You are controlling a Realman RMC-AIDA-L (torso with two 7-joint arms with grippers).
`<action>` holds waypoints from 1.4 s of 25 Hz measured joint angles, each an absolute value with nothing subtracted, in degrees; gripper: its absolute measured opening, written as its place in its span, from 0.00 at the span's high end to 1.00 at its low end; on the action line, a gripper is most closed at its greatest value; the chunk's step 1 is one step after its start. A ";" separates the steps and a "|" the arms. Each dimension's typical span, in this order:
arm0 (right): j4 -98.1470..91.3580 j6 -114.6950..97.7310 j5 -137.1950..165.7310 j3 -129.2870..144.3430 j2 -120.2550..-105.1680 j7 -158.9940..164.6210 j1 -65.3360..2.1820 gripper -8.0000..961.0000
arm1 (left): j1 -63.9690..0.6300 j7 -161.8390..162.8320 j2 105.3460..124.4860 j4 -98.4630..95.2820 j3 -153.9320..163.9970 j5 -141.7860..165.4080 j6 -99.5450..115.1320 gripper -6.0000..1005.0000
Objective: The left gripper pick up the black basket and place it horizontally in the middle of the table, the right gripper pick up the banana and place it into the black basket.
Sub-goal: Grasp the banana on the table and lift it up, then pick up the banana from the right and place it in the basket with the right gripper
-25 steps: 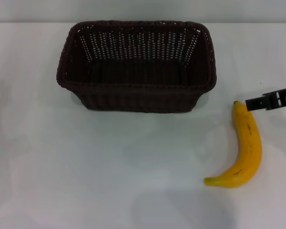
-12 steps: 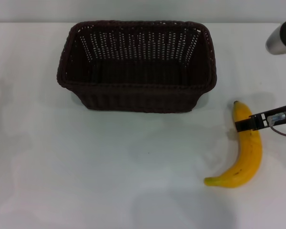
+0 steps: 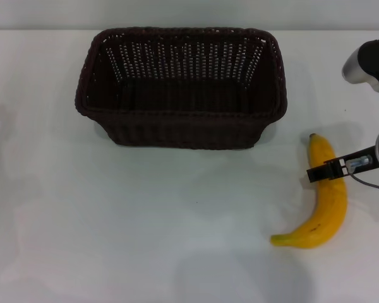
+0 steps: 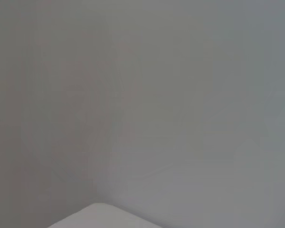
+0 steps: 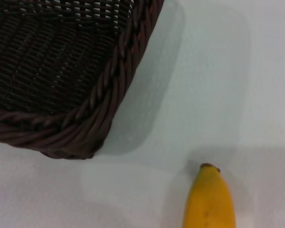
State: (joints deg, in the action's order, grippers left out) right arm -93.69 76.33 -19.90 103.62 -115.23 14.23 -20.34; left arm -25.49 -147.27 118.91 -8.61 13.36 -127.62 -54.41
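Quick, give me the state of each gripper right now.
Left gripper: not in view.
Right gripper: over the upper part of the banana on the table; open or shut cannot be told.

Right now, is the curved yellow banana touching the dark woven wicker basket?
Apart. In the head view, bare white table lies between the banana and the basket; the right wrist view shows the same gap.

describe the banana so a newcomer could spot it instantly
On the white table, look to the robot's right of the black basket and nearer the robot. The banana lies there flat, with the right gripper over its stem end. It is the only yellow, curved thing here.
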 joint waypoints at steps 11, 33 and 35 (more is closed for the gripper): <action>-91.02 76.70 -21.54 103.19 -115.23 14.14 -21.73 0.24 | -25.77 -147.30 118.91 -8.61 13.65 -127.61 -54.30 0.19; -99.07 81.57 -17.55 87.66 -115.20 2.55 -26.65 0.48 | -26.27 -147.30 118.66 -9.21 13.69 -127.61 -54.76 0.19; -99.10 77.00 -19.35 85.72 -115.23 -2.87 -28.81 0.48 | -26.31 -147.29 118.65 -9.25 13.65 -127.62 -54.86 0.19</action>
